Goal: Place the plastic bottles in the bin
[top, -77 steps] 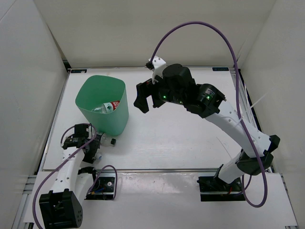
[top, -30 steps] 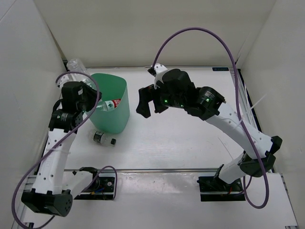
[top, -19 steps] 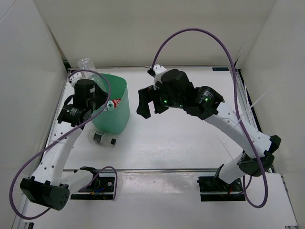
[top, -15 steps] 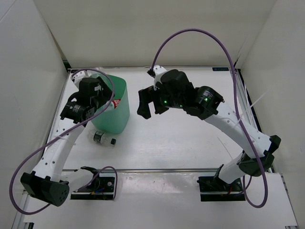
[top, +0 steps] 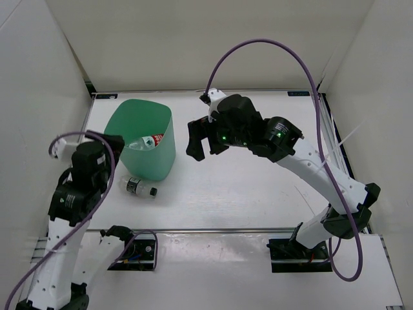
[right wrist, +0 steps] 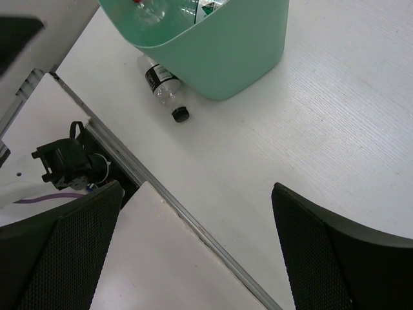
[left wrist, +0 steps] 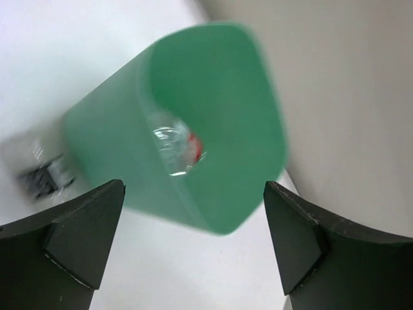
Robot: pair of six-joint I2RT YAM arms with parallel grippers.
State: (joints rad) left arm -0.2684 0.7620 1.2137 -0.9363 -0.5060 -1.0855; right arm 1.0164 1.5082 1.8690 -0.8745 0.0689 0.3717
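Bottles in bin, another bottle beside it on table; left claw, right claw spread wide

Robotics lab, test cell. White table boxed in by plain white panels; left arm, right arm mounted at near edge; purple cables; metal rail.

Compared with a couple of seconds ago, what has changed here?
The left gripper lifted a bottle over the bin, let it drop in among the bottles there, and pulled back toward the near edge, open and empty. Unchanged: the right gripper, open; the bin; the dark-labelled bottle lying beside it.
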